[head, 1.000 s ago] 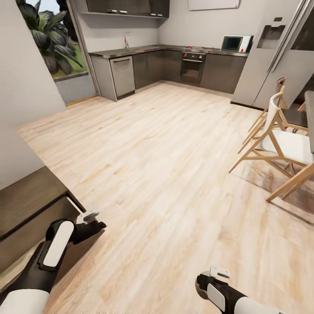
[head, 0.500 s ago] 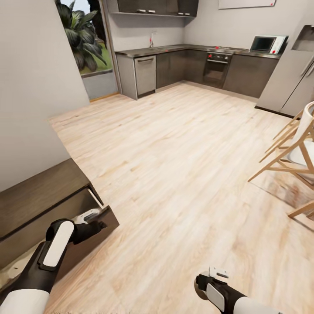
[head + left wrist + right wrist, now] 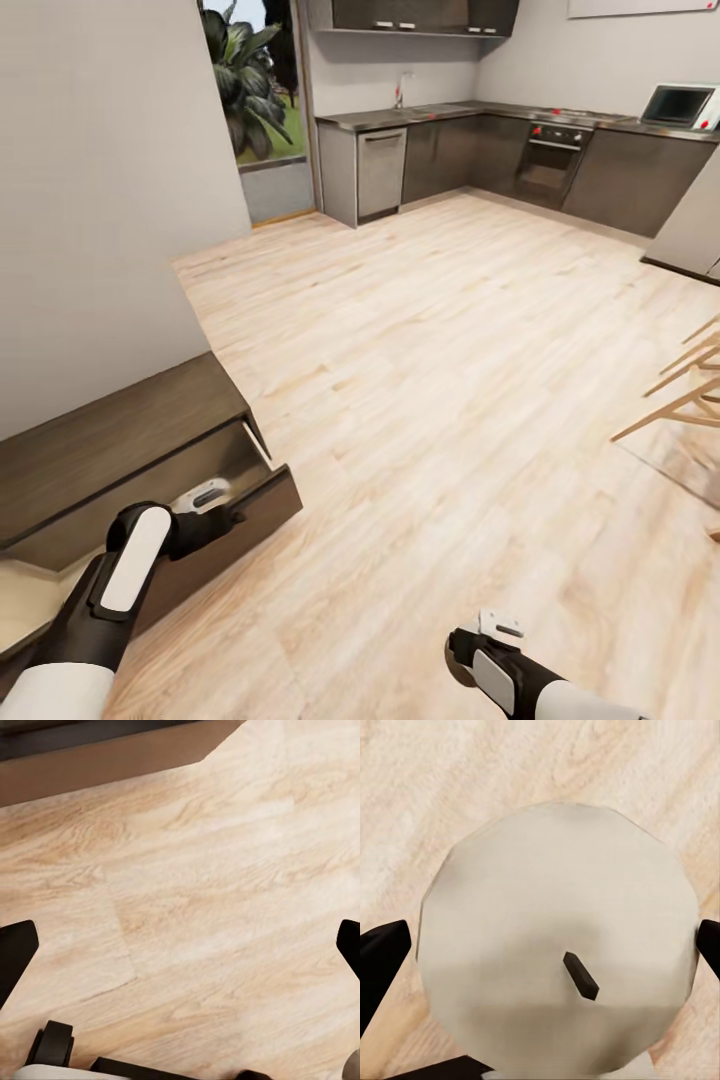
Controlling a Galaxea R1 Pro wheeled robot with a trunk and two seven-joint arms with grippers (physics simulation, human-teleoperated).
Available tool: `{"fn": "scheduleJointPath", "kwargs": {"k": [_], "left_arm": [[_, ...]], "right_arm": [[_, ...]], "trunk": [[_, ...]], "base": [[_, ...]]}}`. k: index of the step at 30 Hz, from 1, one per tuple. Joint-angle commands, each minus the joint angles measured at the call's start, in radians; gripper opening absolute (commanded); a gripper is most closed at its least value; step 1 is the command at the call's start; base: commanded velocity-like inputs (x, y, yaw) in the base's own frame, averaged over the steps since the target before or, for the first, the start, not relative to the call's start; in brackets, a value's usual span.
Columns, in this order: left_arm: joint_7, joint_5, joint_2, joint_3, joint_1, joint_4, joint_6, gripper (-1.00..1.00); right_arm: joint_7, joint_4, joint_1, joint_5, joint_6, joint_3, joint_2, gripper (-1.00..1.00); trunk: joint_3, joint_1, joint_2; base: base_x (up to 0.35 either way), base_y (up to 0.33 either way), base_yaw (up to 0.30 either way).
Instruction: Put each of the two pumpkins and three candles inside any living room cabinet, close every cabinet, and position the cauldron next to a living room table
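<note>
One long low dark-brown wood cabinet (image 3: 110,440) stands at the near left, with one pull-out drawer (image 3: 215,510) showing a pale beige inside. One round cream candle with a dark wick (image 3: 559,945) is in the right wrist view. At the far right are one white microwave (image 3: 682,105) and one dark built-in oven (image 3: 548,165). One green palm plant (image 3: 245,75) shows at the far left.

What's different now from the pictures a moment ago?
The robot's camera turned left, so the kitchen and chairs slid right across the head view. More of the cabinet came into view, with its drawer showing pulled out. The left gripper stayed by the drawer, jaws apart. The right gripper still holds the candle.
</note>
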State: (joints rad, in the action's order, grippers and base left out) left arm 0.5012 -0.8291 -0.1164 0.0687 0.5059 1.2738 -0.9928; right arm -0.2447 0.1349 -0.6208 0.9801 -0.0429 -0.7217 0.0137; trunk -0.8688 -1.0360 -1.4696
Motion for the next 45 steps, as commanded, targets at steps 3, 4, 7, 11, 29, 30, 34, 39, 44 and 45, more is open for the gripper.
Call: {"fn": "scheduleJointPath", "kwargs": {"k": [3,4,7,11,29,30,34,39,44,45], "left_arm": [[0.010,-0.009,0.001,0.000,0.001,0.001,-0.003,1.00],[0.010,-0.009,0.001,0.000,0.001,0.001,-0.003,1.00],[0.010,-0.008,0.001,0.000,0.000,0.001,-0.003,1.00],[0.010,-0.008,0.002,0.000,0.001,0.001,-0.003,1.00],[0.010,-0.010,0.003,0.000,0.000,0.001,-0.003,1.00],[0.010,-0.010,0.003,0.000,0.000,0.001,-0.003,1.00],[0.010,-0.009,0.003,0.001,0.000,0.001,-0.003,1.00],[0.010,-0.010,0.003,0.000,0.000,0.001,-0.003,1.00],[0.010,-0.009,0.003,-0.011,0.001,0.001,-0.003,1.00],[0.010,-0.009,0.003,-0.011,0.000,0.001,-0.003,1.00]], "right_arm": [[-0.008,0.002,0.000,0.006,-0.005,-0.008,0.000,-1.00],[-0.008,0.002,0.000,0.006,-0.005,-0.008,0.000,-1.00],[-0.008,0.002,0.000,0.006,-0.006,-0.008,0.000,-1.00],[-0.008,0.002,0.000,0.006,-0.005,-0.009,0.000,-1.00],[-0.007,0.000,0.000,0.005,0.003,-0.010,0.000,-1.00],[-0.008,0.000,0.000,0.005,0.003,-0.010,0.000,-1.00],[-0.007,0.000,0.000,0.005,0.003,-0.010,0.000,-1.00],[-0.007,0.000,0.000,0.005,0.003,-0.010,-0.001,-1.00],[-0.007,0.000,0.000,0.005,0.003,-0.010,-0.001,-1.00],[-0.007,0.000,0.000,0.005,0.003,-0.010,-0.001,-1.00]], "trunk": [[0.009,0.012,0.021],[0.012,0.015,0.028],[0.021,0.027,0.049],[0.034,0.042,0.077],[0.084,0.111,0.203],[0.086,0.115,0.210],[0.097,0.130,0.238],[0.111,0.150,0.273],[0.125,0.169,0.308],[0.127,0.173,0.315]], "base": [[0.000,0.000,0.278],[0.000,0.000,0.278],[0.000,0.000,0.278],[0.000,0.000,0.279],[0.000,0.000,0.279],[0.000,0.000,0.278],[0.000,0.000,0.278],[0.000,0.000,0.279],[0.000,0.000,0.279],[0.000,0.000,0.279]]}}
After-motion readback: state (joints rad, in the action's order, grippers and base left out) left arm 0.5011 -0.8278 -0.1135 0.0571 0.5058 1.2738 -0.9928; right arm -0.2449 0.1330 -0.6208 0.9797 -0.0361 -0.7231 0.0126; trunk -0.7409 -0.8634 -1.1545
